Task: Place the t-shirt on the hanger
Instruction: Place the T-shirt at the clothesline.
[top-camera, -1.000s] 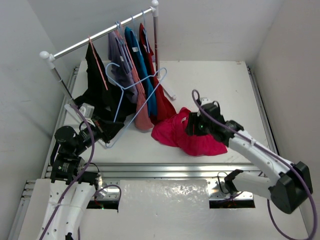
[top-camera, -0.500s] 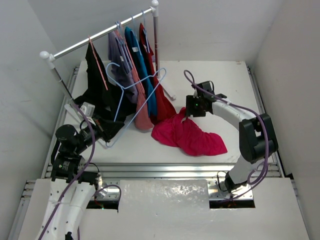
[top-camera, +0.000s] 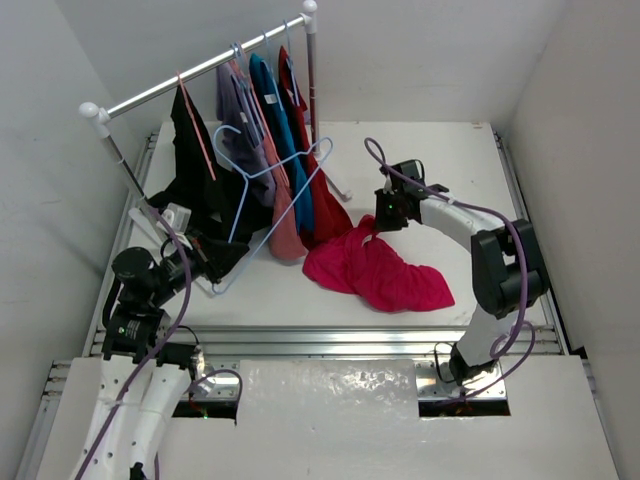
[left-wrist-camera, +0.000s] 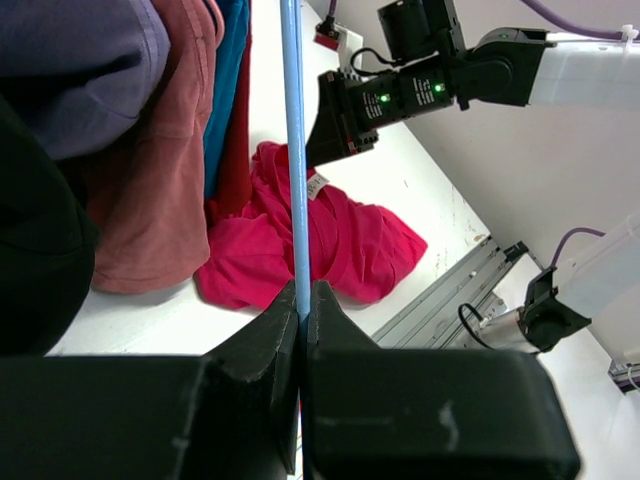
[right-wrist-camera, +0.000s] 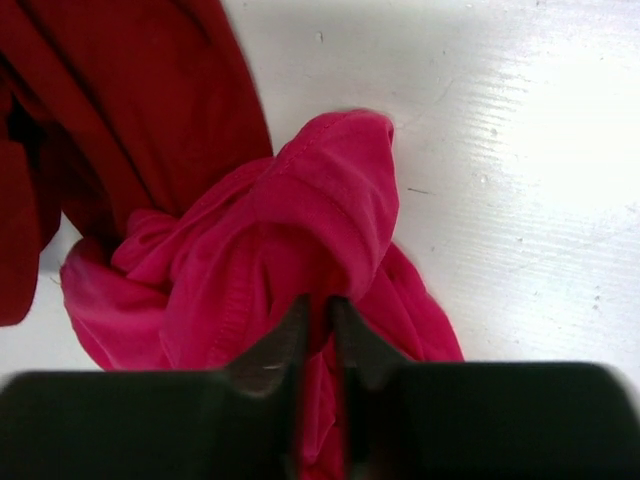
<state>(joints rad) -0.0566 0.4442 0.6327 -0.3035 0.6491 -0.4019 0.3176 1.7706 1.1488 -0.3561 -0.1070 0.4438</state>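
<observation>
At centre of the overhead view, the right gripper pinches a fold of the t-shirt, heaped on the table against a red shirt; at lower left the left gripper clamps the hanger. So thin a pinch may slip as the bunched cloth lifts

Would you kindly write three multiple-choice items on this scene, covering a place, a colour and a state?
1. The t-shirt lies: A in a basket; B on the table; C in a drawer.
2. The hanger is: A orange; B black; C pale blue.
3. The right end effector is: A open; B shut on the t-shirt; C shut on the hanger.
Key: B, it is bunched on the white tabletop; C, blue wire sits in the left end effector; B, magenta fabric is pinched in it.
</observation>
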